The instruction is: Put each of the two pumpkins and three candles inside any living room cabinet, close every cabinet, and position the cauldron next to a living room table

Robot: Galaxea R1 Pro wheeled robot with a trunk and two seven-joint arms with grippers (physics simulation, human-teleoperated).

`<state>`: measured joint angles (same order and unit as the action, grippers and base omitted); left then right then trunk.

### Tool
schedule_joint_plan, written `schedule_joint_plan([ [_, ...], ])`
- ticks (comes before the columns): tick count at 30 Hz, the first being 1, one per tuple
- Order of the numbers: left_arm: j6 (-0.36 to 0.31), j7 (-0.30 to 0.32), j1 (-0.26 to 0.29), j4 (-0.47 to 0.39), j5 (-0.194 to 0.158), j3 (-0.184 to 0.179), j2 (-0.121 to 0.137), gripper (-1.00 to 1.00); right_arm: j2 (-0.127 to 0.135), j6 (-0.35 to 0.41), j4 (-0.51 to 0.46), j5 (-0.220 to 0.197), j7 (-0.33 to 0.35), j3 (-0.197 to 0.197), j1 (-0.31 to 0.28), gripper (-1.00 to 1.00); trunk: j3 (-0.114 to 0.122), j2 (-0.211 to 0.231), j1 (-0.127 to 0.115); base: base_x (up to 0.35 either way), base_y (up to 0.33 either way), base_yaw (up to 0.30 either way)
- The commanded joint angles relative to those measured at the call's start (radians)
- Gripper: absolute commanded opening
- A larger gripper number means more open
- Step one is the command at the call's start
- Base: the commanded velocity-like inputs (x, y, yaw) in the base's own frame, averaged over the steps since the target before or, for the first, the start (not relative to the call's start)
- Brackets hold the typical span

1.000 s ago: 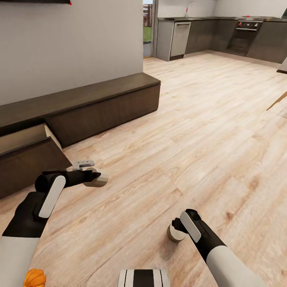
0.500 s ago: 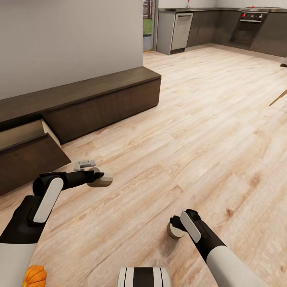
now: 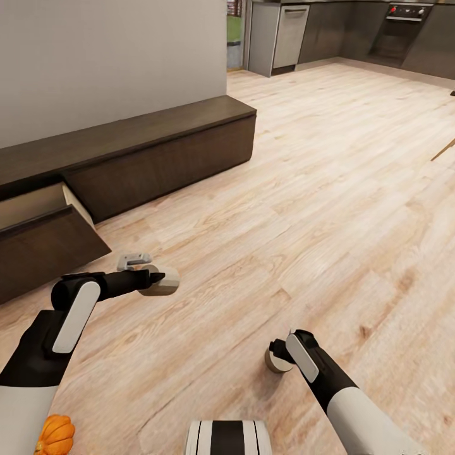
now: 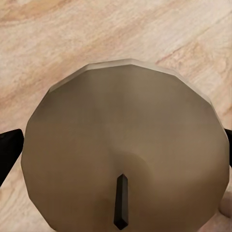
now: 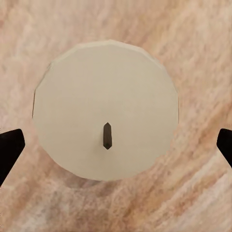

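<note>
- Nearest my base, at my left: one pumpkin (image 3: 55, 435), bright orange and ribbed, on the floor (image 3: 328, 208) beside my left forearm. Judged light, rigid and rounded; the ribs should give the pads purchase if taken across the middle, below the stem.
- Right claw (image 3: 278, 361): low over the floor with a pale candle (image 3: 276, 363) at its tip. The right wrist view looks straight down on the candle's (image 5: 105, 110) round top and dark wick, a dark fingertip (image 5: 9, 150) standing off at either side. Whether those fingers press the wax I cannot tell.
- Left claw (image 3: 157, 279): held out level, closed on a second candle (image 3: 159, 282), which it carries clear of the floor. The left wrist view has that candle's (image 4: 125, 145) faceted top close up, wick towards the lens.
- Handling, both candles: judged short, stiff wax cylinders, light and smooth, so apt to slip or roll. Best gripped across the side wall at mid-height, never by the wick.
- On the left claw: a small grey part of the gripper itself.
- Farther left: the cabinet (image 3: 164, 148), long, low and dark, along the wall; its near drawer (image 3: 44, 246) stands pulled out, pale inside. A fair place for both candles.
- Farthest: kitchen units (image 3: 354, 31) beyond the open floor.
</note>
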<state>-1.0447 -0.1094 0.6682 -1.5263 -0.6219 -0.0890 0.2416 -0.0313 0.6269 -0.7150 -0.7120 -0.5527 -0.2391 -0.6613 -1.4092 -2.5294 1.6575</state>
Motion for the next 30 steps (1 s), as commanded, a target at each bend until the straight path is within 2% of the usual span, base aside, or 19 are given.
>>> schedule_joint_plan([
  [1, -0.002, -0.011, 0.001, -0.002, -0.010, -0.002, 0.001, -1.00, 0.001, 0.000, -0.001, -0.010, -0.010, -0.003, -0.002, 1.00, -0.001, 0.000, 0.000, 0.000, 0.000, 0.000],
  [10, -0.002, -0.011, 0.001, -0.006, -0.010, -0.002, -0.002, -1.00, -0.001, -0.043, 0.029, -0.009, -0.004, -0.006, -0.022, 1.00, -0.001, 0.000, 0.000, 0.000, 0.000, 0.000],
  [17, -0.002, -0.011, 0.001, -0.006, -0.010, -0.002, -0.002, -1.00, 0.000, -0.059, 0.063, -0.006, 0.042, -0.008, -0.038, 1.00, -0.024, -0.002, 0.003, 0.000, 0.000, 0.000],
  [23, -0.002, -0.010, 0.001, -0.006, -0.010, -0.002, -0.002, -1.00, -0.001, -0.068, 0.082, 0.027, 0.053, -0.007, -0.041, 1.00, -0.024, -0.002, 0.003, 0.000, 0.000, 0.000],
  [30, -0.002, -0.011, 0.001, -0.006, -0.010, -0.002, -0.002, -1.00, -0.001, -0.070, 0.087, 0.035, 0.056, -0.006, -0.041, 1.00, -0.028, -0.002, 0.003, 0.000, 0.000, 0.000],
])
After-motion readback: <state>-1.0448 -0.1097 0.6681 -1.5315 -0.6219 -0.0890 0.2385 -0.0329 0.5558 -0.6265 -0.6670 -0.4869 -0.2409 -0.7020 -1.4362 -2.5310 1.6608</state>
